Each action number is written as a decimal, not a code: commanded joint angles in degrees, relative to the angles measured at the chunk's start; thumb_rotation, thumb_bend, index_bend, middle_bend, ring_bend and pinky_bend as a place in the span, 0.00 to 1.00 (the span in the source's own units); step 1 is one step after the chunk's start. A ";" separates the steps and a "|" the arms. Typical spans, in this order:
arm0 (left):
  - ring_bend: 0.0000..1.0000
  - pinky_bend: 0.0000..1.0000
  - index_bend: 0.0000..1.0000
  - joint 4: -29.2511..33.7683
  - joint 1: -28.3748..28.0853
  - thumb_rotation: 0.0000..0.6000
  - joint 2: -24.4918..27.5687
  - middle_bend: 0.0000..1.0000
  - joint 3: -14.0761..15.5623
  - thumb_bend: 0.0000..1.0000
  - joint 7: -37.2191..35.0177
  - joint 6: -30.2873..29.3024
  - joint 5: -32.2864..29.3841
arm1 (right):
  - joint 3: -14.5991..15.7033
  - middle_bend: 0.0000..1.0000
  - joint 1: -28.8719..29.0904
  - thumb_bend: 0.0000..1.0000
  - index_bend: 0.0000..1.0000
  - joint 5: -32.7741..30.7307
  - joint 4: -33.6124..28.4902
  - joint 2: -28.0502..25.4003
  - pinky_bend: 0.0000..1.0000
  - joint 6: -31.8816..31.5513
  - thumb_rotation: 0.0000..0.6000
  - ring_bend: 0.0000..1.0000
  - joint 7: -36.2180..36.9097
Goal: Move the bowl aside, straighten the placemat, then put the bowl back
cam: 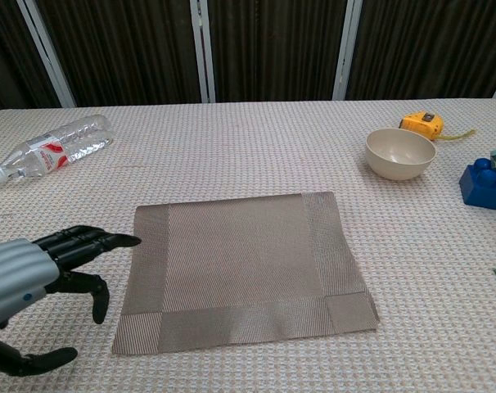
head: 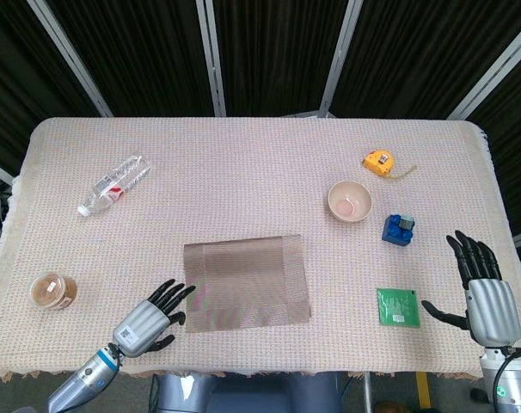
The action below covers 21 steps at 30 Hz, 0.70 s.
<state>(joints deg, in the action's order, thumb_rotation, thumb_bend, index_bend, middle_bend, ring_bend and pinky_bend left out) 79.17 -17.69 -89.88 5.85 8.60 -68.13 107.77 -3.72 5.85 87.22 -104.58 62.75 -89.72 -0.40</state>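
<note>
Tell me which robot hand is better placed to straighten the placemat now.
Probably the left. The left robot hand hovers open right beside the placemat's left edge, fingers pointing at it. The right robot hand is open too, but far off by the table's right edge, beyond the green board.

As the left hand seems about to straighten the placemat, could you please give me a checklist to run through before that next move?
1. Bowl off the mat: ok. The bowl stands on the tablecloth, apart from the placemat.
2. Left hand free: ok. The left hand holds nothing, its fingers apart.
3. Left hand placed: ok. Its fingertips are just short of the mat's left edge.
4. Mat needs straightening: not ok yet. It lies slightly askew to the table edge.
5. Right hand out of the way: ok. The right hand is open, beyond the green board.
6. Contact with the mat: cannot tell.
</note>
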 commanded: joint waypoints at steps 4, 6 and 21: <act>0.00 0.00 0.45 -5.67 -0.82 1.00 -5.83 0.00 -0.22 0.35 0.75 0.12 -0.87 | -0.23 0.00 0.12 0.00 0.00 0.08 0.09 -0.08 0.00 0.62 1.00 0.00 0.54; 0.00 0.00 0.44 -6.28 -0.90 1.00 -6.80 0.00 -0.43 0.37 0.18 0.51 -1.98 | -0.33 0.00 0.09 0.00 0.00 0.08 0.18 -0.06 0.00 0.64 1.00 0.00 0.48; 0.00 0.00 0.44 -7.00 -1.94 1.00 -7.53 0.00 0.40 0.38 0.21 -0.28 -3.45 | -0.87 0.00 -0.40 0.00 0.00 0.12 -0.21 -0.56 0.00 0.51 1.00 0.00 1.14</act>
<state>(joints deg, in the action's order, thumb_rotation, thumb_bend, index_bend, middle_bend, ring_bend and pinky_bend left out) 72.02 -19.64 -97.73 6.03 8.94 -67.97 104.12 -4.59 5.46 87.34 -104.79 62.19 -89.22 0.74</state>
